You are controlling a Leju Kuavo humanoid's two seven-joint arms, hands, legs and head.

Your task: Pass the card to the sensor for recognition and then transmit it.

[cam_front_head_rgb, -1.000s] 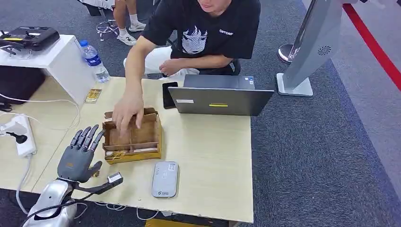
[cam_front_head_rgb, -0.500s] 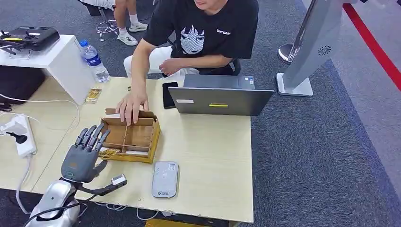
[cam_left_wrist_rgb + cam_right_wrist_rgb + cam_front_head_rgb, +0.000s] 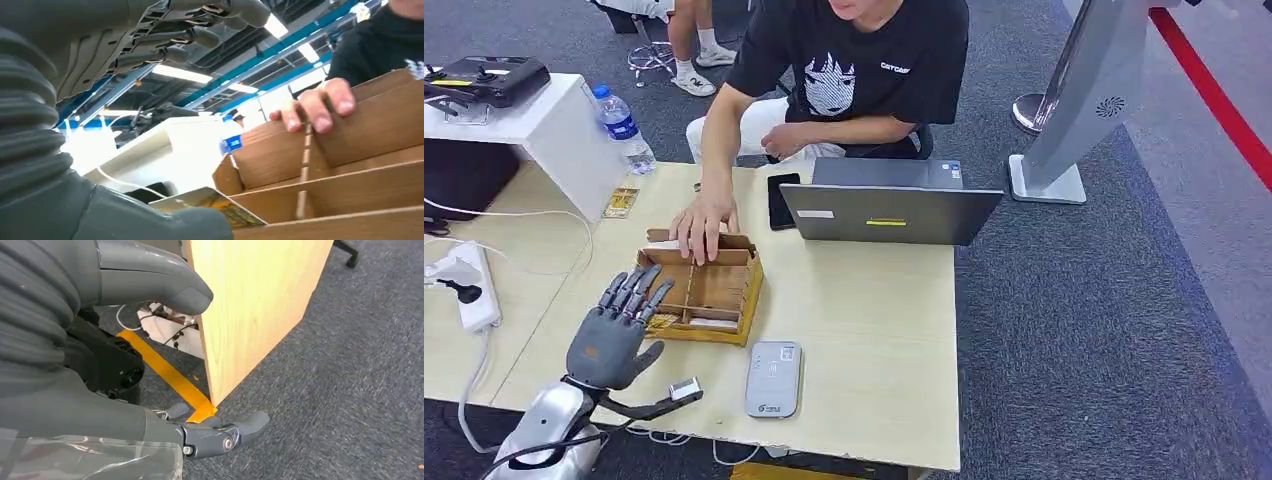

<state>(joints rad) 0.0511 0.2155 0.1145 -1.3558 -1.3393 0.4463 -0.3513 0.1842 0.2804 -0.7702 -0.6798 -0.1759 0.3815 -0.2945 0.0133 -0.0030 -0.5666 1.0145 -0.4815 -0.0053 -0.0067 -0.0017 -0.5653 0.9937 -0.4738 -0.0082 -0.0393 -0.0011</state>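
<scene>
Item one, my left hand (image 3: 614,335): over the table's near-left part, fingers spread and straight, their tips at the near-left corner of the wooden box (image 3: 704,290). It holds nothing that I can see. From the left wrist camera the fingers (image 3: 210,25) stretch above the box wall, thumb (image 3: 165,222) low in the frame.

Item two, card (image 3: 655,322): a yellowish patterned card lying at the box's near-left corner, partly covered by my fingertips in the head view. In the left wrist view it (image 3: 215,205) pokes out beside the thumb, tilted against the box; I cannot tell whether the thumb touches it.

Item three, sensor (image 3: 773,378): a grey flat device on the table, just beside the box on its near-right side, untouched.

Item four, person's hand (image 3: 702,222): resting on the box's far wall, fingers curled over the edge. The face is cut off at the frame top.

Item five, my right hand (image 3: 150,355): hanging beside the table's corner above the grey carpet. Thumb and one finger stand apart with nothing between them; the rest of the fingers are mostly hidden.

Item six, laptop (image 3: 889,205): open on the far side, screen turned away from me. A dark phone (image 3: 780,200) lies beside it.
</scene>
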